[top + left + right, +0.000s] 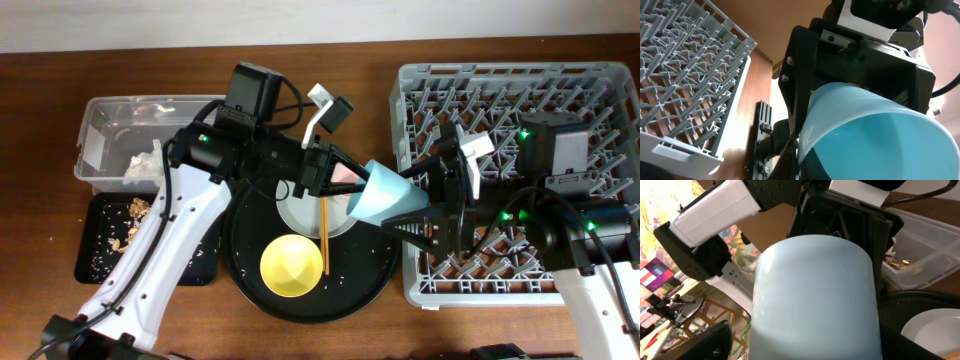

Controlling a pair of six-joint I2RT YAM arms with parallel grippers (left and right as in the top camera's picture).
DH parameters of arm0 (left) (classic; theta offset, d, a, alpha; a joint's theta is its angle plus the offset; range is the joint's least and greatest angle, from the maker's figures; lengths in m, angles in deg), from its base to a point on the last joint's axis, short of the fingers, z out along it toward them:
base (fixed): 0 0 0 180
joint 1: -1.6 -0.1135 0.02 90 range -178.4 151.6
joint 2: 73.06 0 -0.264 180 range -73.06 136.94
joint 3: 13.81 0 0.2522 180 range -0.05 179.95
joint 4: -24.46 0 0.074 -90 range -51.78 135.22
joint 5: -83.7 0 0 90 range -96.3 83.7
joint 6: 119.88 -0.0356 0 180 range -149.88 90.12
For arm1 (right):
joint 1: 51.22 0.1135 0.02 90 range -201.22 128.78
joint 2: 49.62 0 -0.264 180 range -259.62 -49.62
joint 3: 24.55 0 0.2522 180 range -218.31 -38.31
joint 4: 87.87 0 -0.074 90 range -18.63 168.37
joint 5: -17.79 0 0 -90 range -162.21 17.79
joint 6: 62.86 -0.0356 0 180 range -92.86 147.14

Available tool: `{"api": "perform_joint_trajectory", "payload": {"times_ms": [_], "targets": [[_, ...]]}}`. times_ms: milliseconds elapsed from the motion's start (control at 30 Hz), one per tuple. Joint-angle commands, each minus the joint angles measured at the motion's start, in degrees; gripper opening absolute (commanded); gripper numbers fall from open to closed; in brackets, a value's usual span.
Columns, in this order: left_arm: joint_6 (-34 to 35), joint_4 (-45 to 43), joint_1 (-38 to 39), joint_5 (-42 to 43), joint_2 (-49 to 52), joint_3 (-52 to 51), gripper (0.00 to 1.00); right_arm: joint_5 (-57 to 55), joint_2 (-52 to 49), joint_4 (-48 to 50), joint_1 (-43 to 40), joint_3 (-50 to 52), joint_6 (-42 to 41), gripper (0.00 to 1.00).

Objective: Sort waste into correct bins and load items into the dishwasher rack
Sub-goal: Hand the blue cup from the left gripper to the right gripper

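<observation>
Overhead: the light blue cup [385, 192] hung tilted between a round black tray [250, 270] and the dishwasher rack [600, 90]; the left fingers [358, 168] were shut at one end; the right fingers [392, 222] met its rim; left wrist: cup close, rack behind; right wrist: cup filled the frame; whether the right fingers clenched it could not be told

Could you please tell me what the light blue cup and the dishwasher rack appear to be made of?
The light blue cup: probably plastic, smooth and semi-glossy; soft highlights on a thin, slightly translucent wall. The dishwasher rack: likely moulded grey plastic, matte; uniform colour across lattice and pegs, no metallic shine.
</observation>
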Motion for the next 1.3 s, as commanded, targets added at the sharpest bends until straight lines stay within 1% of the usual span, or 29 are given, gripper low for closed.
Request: {"api": "perform_joint_trajectory", "payload": {"times_ms": [0,133,200,267,333,400,467,533,567,600,633,667,733,767,933,1000,1100,1200,1267], "targets": [[-0.8,-0.3,-0.1,-1.3,0.2,0.4,0.00,1.2,-0.1,-0.1,0.3,-0.8,0.5,0.85],[-0.8,-0.2,-0.8,-1.7,0.2,0.4,0.00,0.7,-0.1,-2.8,0.3,-0.8,0.6,0.85],[-0.8,-0.2,-0.8,-1.7,0.2,0.4,0.00,-4.3,-0.1,-4.7,0.3,-0.8,0.5,0.85],[-0.8,-0.2,-0.8,-1.7,0.2,0.4,0.00,-5.1,-0.1,-5.0,0.3,-0.8,0.5,0.85],[-0.8,-0.2,-0.8,-1.7,0.2,0.4,0.00,-5.1,-0.1,-5.0,0.2,-0.8,0.6,0.79],[-0.8,-0.2,-0.8,-1.7,0.2,0.4,0.00,-5.1,-0.1,-4.6,0.2,-0.8,0.6,0.70],[-0.8,-0.2,-0.8,-1.7,0.2,0.4,0.00,-5.1,-0.1,-3.8,0.2,-0.8,0.6,0.66],[-0.8,-0.2,-0.8,-1.7,0.2,0.4,0.00,-5.1,-0.1,-2.5,0.2,-0.8,0.6,0.64],[-0.8,-0.2,-0.8,-2.0,0.2,0.4,0.01,-5.1,-0.1,-1.2,0.2,-0.8,0.6,0.64],[-0.8,-0.1,-0.8,-1.9,0.2,0.4,0.12,-5.1,-0.1,0.5,0.2,-0.8,0.5,0.64],[-0.8,0.3,-0.7,-2.1,0.2,0.4,0.17,-5.1,-0.1,1.7,0.2,-0.8,0.5,0.64],[-0.9,2.4,-0.7,-4.3,0.2,0.4,0.18,-5.1,-0.1,3.2,0.2,-0.8,0.0,0.63],[-0.9,7.1,-0.7,-11.5,0.2,0.4,0.18,-5.1,-0.1,5.4,0.2,-0.8,-3.1,0.63],[-0.9,8.1,-0.7,-13.0,0.2,0.4,0.18,-5.1,-0.1,5.5,0.2,-0.8,-3.1,0.63],[-0.8,7.4,-0.9,-13.5,0.2,0.4,0.19,-5.1,-0.1,5.6,0.2,-0.8,-3.6,0.63],[-0.8,7.4,-0.9,-13.4,0.2,0.4,0.00,-5.6,-0.2,5.3,0.2,-0.8,-4.7,0.63],[-0.8,6.1,-0.9,-11.0,0.2,0.4,0.00,-8.1,-0.6,4.2,0.2,-0.8,-5.1,0.63],[-0.6,3.7,-0.9,-5.2,0.2,0.4,0.00,-8.1,-2.1,2.4,0.3,-0.8,-5.1,0.63],[0.3,3.7,-0.9,-4.8,0.2,0.4,0.00,-7.8,-2.7,3.2,0.3,-0.8,-5.2,0.64]]}}
